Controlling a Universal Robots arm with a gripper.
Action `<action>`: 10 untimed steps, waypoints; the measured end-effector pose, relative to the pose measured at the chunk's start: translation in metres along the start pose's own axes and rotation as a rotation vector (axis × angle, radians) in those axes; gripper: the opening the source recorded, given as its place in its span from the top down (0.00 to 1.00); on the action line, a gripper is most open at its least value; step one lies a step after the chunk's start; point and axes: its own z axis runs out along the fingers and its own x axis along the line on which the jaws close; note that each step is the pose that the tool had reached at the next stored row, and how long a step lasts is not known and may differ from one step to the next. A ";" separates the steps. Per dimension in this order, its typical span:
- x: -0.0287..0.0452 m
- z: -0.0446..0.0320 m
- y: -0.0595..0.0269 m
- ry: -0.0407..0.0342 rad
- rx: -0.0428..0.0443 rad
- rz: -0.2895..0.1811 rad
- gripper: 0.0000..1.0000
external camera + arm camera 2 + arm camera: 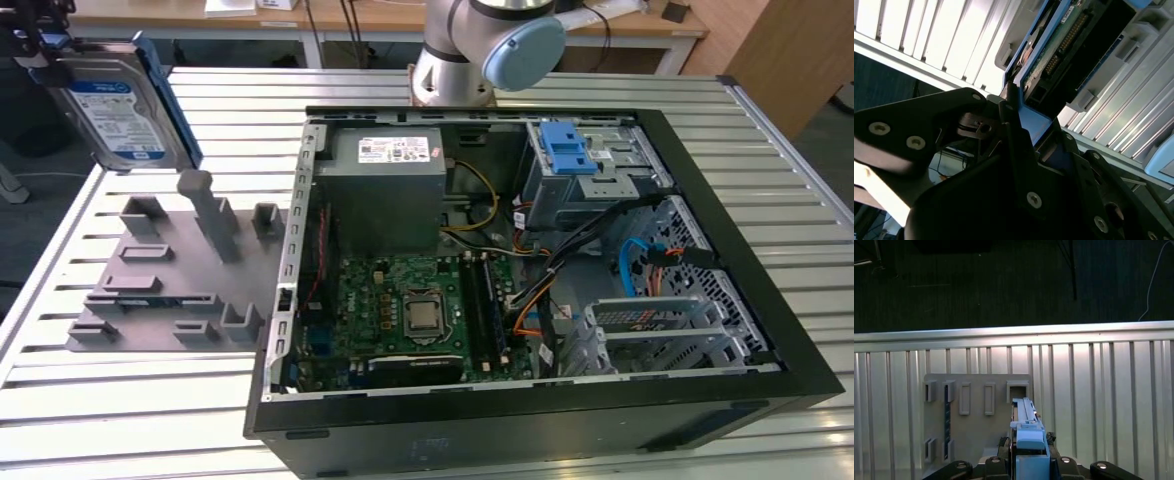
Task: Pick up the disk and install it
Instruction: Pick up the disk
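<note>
The disk (118,110), a silver hard drive with a blue-and-white label and a blue plastic bracket, hangs upright in the air at the exterior view's upper left, above the grey slotted tray (167,275). My gripper (47,45) is shut on the disk's top edge. In the first wrist view the disk (1029,435) appears edge-on between my black fingers, with the tray (974,415) below it. The second wrist view has the disk (1064,45) with its circuit board side and blue bracket clamped in the jaws. The open computer case (534,260) lies to the right, with a blue-latched drive bay (574,155).
The case holds a grey power supply box (387,185), a motherboard (400,310) and loose cables. The slatted metal table (134,400) carries the tray and case. The arm's base (467,50) stands behind the case. Wooden desks lie beyond.
</note>
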 end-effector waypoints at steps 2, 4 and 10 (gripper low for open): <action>0.0000 -0.0017 0.0000 0.0000 0.0000 0.000 0.64; 0.0000 -0.0032 0.0000 0.0000 0.0000 0.000 0.64; 0.0000 -0.0092 -0.0001 0.0000 0.0000 0.000 0.64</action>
